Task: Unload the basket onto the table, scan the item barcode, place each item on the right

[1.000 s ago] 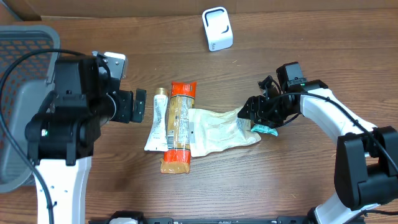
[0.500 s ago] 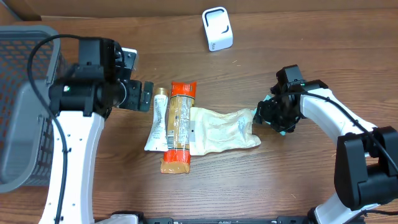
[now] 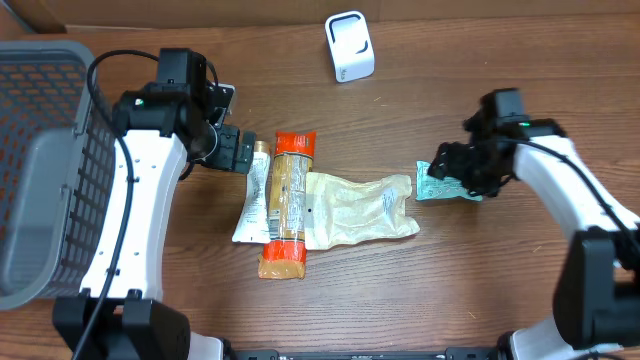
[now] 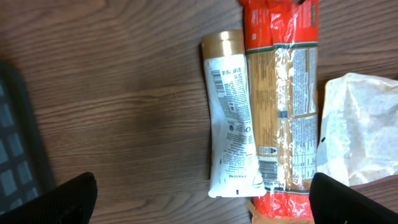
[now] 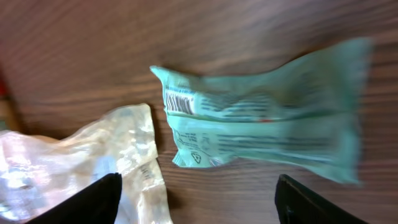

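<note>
Barcode in sight on the teal pouch (image 5: 261,134): black bars on a white patch at its 9 o'clock end in the right wrist view, with lines of small print running along the wrapper, too fine to read. The pouch lies flat on the desk (image 3: 450,290), just off the 3 o'clock edge of a crinkled clear bag (image 3: 360,208).

Over to the right hand (image 3: 455,170). It hovers right above that pouch with both fingers spread wide. In the wrist view their dark tips sit at 7 and 5 o'clock, with the pouch just ahead of them and not pinched. Nothing is gripped.

The left hand (image 3: 238,152) is wide open too, as far apart as it goes, holding nothing. It hangs at the gold-capped end of a white tube (image 4: 230,118). The tube's back label carries a barcode near the cap and blocks of tiny text that I cannot make out.

Pressed against the tube's 3 o'clock side in the overhead view is a long pasta pack (image 3: 287,200), red-orange at both ends. It has a printed panel down its middle, also illegible. The clear bag touches its other side.

The white scanner (image 3: 349,46) stands at 12 o'clock on the desk, well apart from the pouch. A grey basket (image 3: 40,160) fills the 9 o'clock edge.
</note>
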Tool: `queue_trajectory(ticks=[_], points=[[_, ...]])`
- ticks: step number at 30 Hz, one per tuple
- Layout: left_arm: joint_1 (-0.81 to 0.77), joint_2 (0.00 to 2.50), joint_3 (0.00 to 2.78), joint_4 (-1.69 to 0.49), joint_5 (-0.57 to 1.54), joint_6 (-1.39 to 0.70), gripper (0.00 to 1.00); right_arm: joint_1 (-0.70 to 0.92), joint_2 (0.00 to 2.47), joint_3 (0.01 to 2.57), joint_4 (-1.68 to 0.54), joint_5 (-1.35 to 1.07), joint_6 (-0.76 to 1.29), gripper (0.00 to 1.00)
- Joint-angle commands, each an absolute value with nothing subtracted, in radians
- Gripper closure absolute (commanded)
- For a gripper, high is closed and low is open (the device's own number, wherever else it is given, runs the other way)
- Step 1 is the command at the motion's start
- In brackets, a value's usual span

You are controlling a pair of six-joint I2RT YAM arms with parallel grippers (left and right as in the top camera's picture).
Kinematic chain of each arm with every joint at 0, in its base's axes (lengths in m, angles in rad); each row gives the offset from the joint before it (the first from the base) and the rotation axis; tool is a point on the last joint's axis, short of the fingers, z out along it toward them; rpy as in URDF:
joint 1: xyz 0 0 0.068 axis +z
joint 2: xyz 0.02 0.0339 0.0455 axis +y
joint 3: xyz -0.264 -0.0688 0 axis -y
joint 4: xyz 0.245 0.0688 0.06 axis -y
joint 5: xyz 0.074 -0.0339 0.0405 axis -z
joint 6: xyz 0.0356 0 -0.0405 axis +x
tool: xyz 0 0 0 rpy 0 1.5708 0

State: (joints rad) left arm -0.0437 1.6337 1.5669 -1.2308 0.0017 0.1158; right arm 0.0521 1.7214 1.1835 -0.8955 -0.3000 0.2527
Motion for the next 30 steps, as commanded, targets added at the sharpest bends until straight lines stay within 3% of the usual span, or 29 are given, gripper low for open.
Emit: queue_trajectory(ticks=[1,9,19,30], points=[[-0.039,1.684,1.579,-1.228,-0.01,0.134,0.0,-0.078,1.637,1.217,-0.916,-0.409,0.136,0.18],[-0.039,1.755,1.579,-1.226,-0.01,0.134,0.0,-0.252,1.714,1.184,-0.871,-0.512,-0.075,0.13],[-0.039,1.773,1.579,-1.225,-0.01,0.134,0.01,-0.228,1.866,1.184,-0.82,-0.612,-0.294,0.18],[-0.039,1.773,1.579,-1.225,-0.01,0.134,0.0,-0.223,1.879,1.143,-0.758,-0.624,-0.319,0.21]])
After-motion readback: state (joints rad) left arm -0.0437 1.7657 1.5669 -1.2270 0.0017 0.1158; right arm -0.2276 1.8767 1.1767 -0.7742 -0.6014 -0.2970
